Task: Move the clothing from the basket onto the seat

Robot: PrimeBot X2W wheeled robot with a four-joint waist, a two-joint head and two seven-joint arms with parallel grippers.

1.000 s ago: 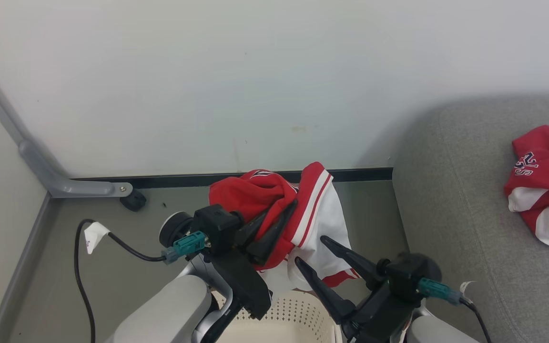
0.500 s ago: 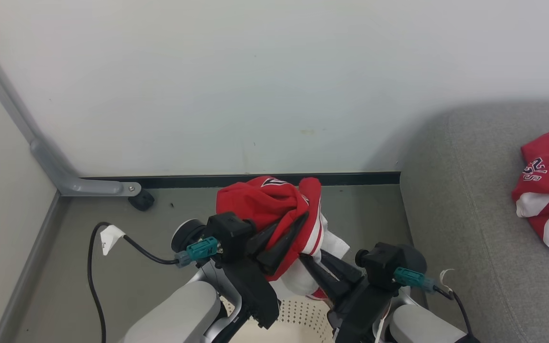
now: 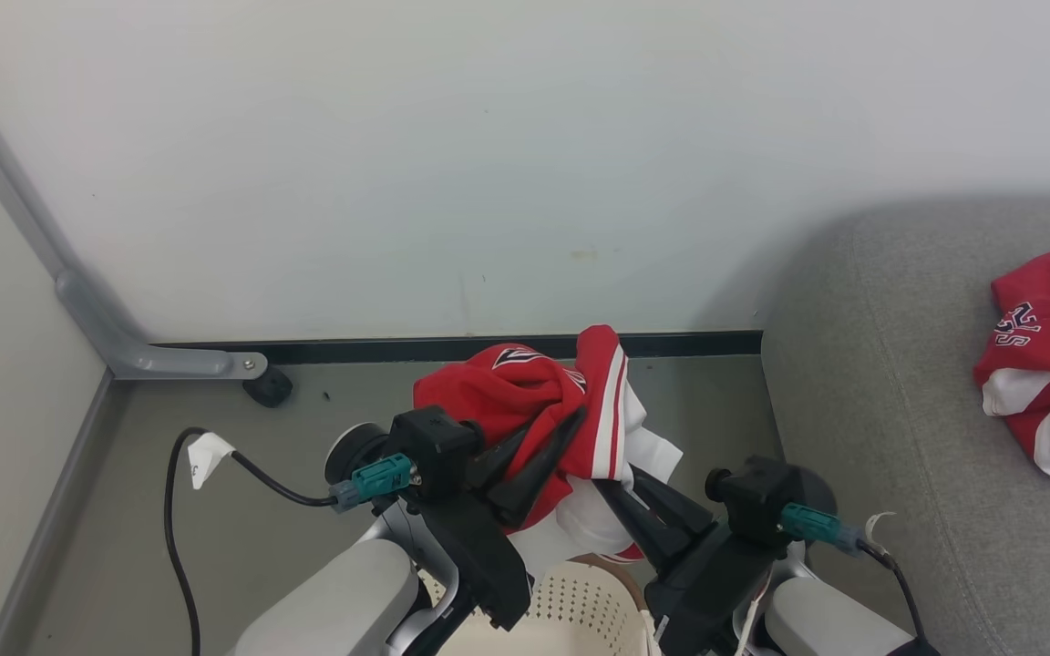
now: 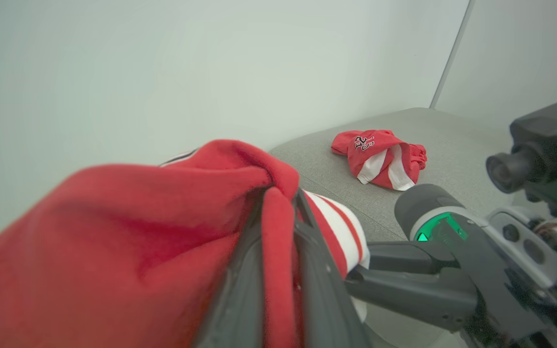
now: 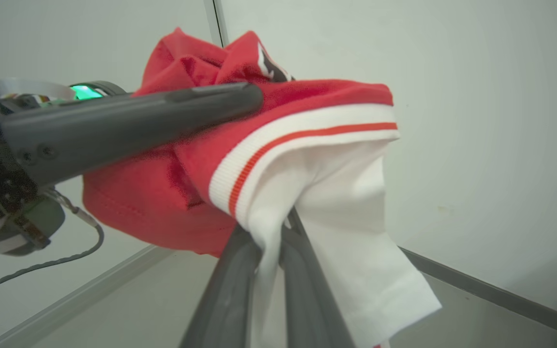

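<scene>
The left pincer (image 3: 550, 426) is clenched on the red jersey (image 3: 498, 396). In the left wrist view its two dark fingers (image 4: 237, 280) stand close together with a fold of red cloth pinched between them. The right pincer (image 3: 627, 487) is clenched as well, on the same garment's white panel. In the right wrist view white cloth runs down between its fingers (image 5: 223, 295) and hangs off to the right in a loose flap.

The two pincers sit just beside each other. The left one points up and to the right, and the right one points up and to the left. The red jersey is bunched over both and held up in the air. Its red bulk lies on the left, a red-and-white striped band runs over the top, and the white panel droops on the right.

Directly below, at the near edge of the head view, is the basket (image 3: 580, 606), cream and perforated, partly hidden by the pale forearms. Whether the lowest hem touches its rim cannot be told.

To the right lies the seat (image 3: 890, 383), grey, with its rounded corner against the wall (image 3: 488, 164). On it, at the far right and well apart from the pincers, a second jersey (image 3: 1049, 364) lies crumpled, red with white panels and dark lettering.

To the left, a black cable (image 3: 169, 547) with a white tag trails over the grey floor (image 3: 689, 401).
</scene>
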